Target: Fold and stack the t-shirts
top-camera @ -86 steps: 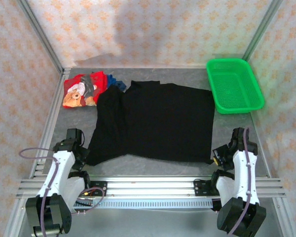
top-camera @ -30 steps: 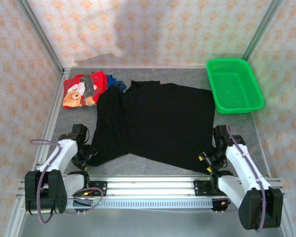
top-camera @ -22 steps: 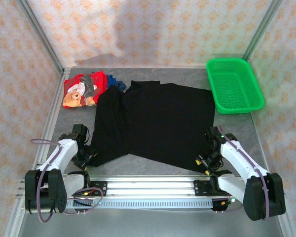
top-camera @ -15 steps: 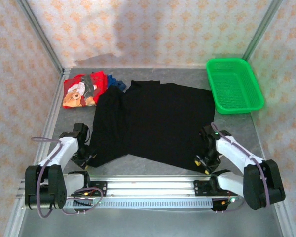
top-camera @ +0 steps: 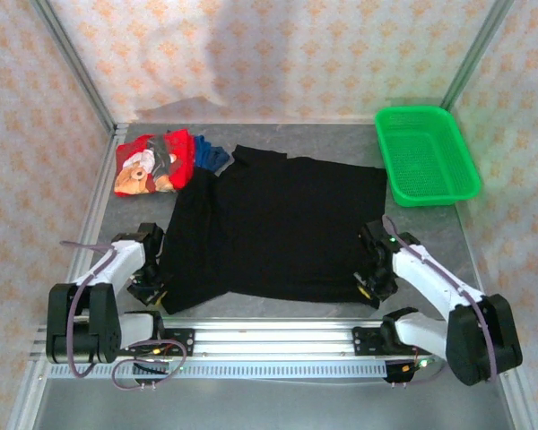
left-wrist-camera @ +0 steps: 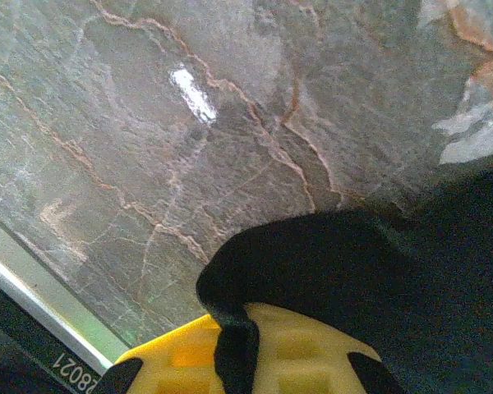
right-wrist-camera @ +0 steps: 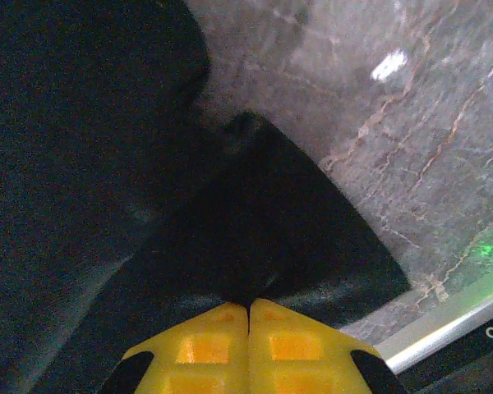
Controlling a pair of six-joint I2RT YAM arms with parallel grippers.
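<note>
The large black t-shirt (top-camera: 282, 224) lies spread over the middle of the table. My left gripper (top-camera: 148, 285) is shut on its near-left corner, and black cloth (left-wrist-camera: 329, 271) runs pinched between the yellow fingers (left-wrist-camera: 304, 353). At the near-right corner my right gripper (top-camera: 369, 285) is shut on the same black t-shirt (right-wrist-camera: 246, 238), whose folds bunch up at the meeting yellow fingertips (right-wrist-camera: 292, 341). The red t-shirt (top-camera: 154, 161) with a bear print sits folded at the back left. A blue t-shirt (top-camera: 212, 154) peeks out beside it.
A green mesh basket (top-camera: 425, 154) stands at the back right. The metal rail (top-camera: 269, 336) runs along the table's near edge, close behind both grippers. Bare grey tabletop (left-wrist-camera: 148, 123) shows left of the shirt's corner.
Both arms came down from near the rail to the shirt's near corners and shut on them. The near hem has since straightened, and the shirt has shifted slightly toward the rail.
</note>
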